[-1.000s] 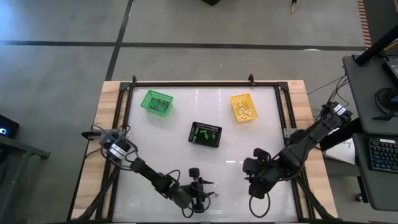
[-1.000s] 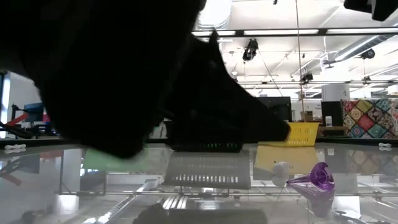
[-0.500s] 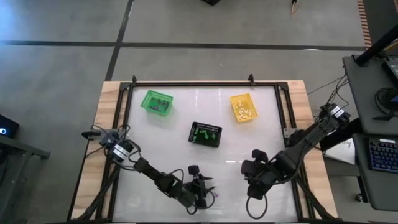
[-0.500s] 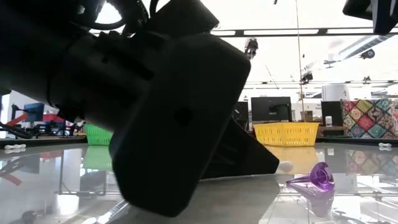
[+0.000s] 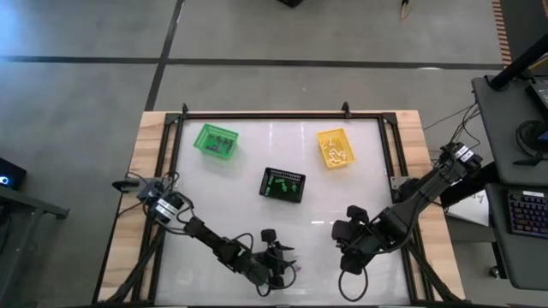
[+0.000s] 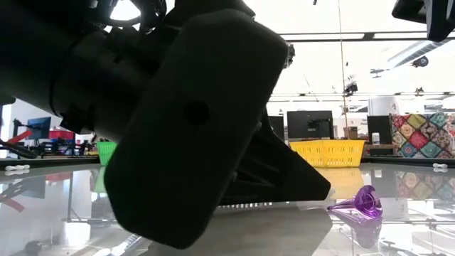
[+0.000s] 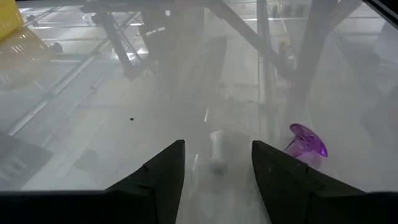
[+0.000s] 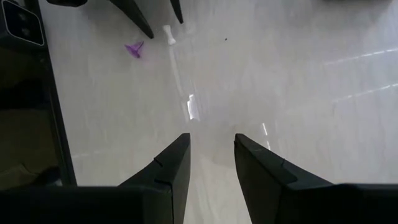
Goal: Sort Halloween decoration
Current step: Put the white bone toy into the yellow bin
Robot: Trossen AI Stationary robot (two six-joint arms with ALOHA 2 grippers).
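Left gripper (image 5: pixel 276 272) sits low at the bottom centre of the high view, its arm stretched along the table from the left edge and folded down so the wrist nearly lies on the surface. Its two dark, wedge-shaped fingers (image 7: pixel 163 174) stand spread apart with nothing between them but a small white trinket (image 7: pixel 217 149), a stubby bone-like piece lying on the glossy tabletop just ahead of the gap. Beside it, to the right in that wrist view, rests a purple trinket (image 7: pixel 307 140), translucent plastic shaped like a little funnel or witch's hat tipped on its side. In the low view the same purple piece (image 6: pixel 361 203) lies at the lower right, while the arm's blocky black housing fills most of the frame.

Right gripper (image 5: pixel 345 261) hangs at the lower right of the high view, its arm bent in from the right edge, elbow raised. Its fingers (image 8: pixel 171 167) are parted over bare table, holding nothing.

Across the white, reflective table (image 5: pixel 368 192) stand three small slatted plastic baskets: a green basket (image 5: pixel 215 140) at upper left, a yellow basket (image 5: pixel 335 148) at upper right, and a black basket (image 5: pixel 282 184) between them, each with tiny pieces inside.
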